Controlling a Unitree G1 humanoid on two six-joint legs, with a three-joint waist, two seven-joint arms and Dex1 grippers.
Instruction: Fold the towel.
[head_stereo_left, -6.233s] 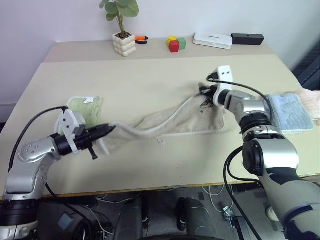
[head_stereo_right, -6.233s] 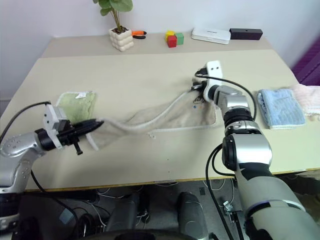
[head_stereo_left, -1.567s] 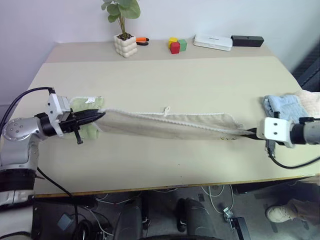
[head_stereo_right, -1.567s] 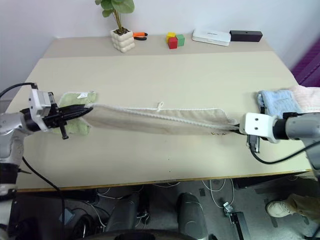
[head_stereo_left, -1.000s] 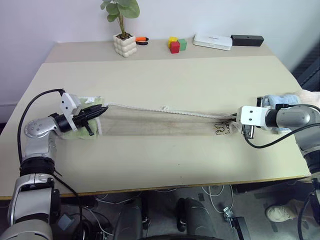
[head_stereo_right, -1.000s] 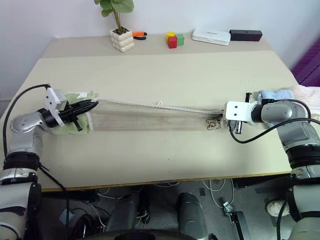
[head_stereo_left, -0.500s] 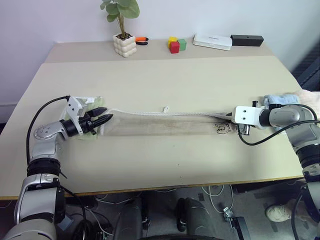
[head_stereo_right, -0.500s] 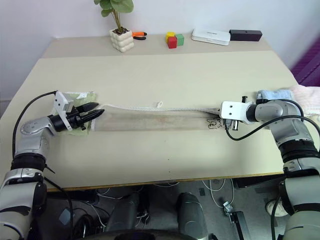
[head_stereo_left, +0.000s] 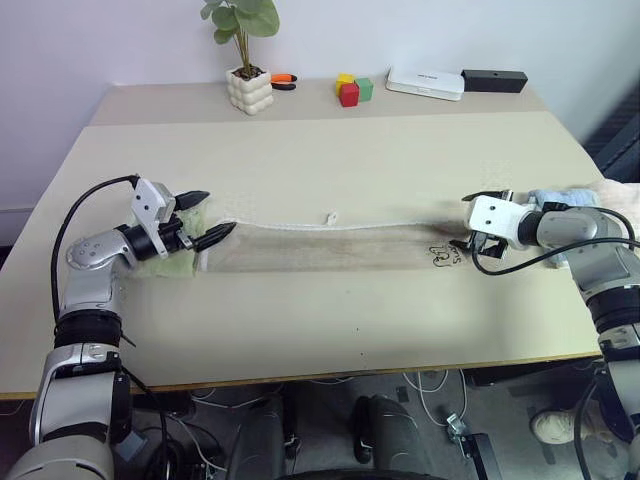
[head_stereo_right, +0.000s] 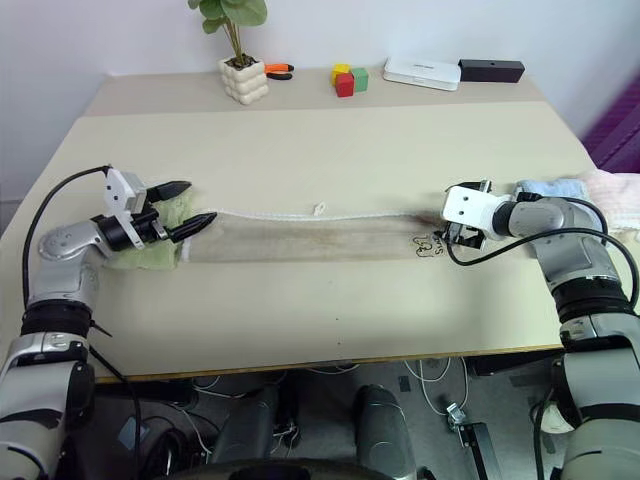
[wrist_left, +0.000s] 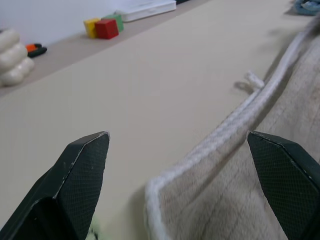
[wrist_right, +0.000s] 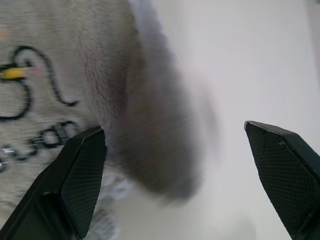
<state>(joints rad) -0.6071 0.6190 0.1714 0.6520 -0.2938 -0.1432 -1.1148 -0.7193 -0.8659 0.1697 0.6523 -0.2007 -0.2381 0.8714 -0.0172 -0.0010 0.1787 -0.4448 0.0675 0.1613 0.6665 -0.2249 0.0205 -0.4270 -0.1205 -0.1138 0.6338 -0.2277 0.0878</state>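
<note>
The beige towel (head_stereo_left: 330, 247) lies flat on the table as a long narrow strip, its whitish corded edge (wrist_left: 240, 120) along the far side. A small dark embroidered mark (head_stereo_left: 443, 256) sits near its right end. My left gripper (head_stereo_left: 208, 216) is open at the towel's left end, with the towel's corner (wrist_left: 165, 200) lying loose between its fingers. At the right end, my right gripper (head_stereo_left: 467, 222) is open too, its fingers either side of the end with the embroidery (wrist_right: 30, 90). Neither gripper holds anything.
A green folded towel (head_stereo_right: 150, 256) lies under my left gripper. A light blue folded towel (head_stereo_left: 560, 197) lies behind my right arm near the table's right edge. Along the far edge stand a potted plant (head_stereo_left: 248, 88), coloured blocks (head_stereo_left: 350, 90), a white box (head_stereo_left: 426, 81) and a black box (head_stereo_left: 494, 79).
Both grippers have opened and let go of the towel's ends. The towel, held stretched between them before, now rests flat on the table.
</note>
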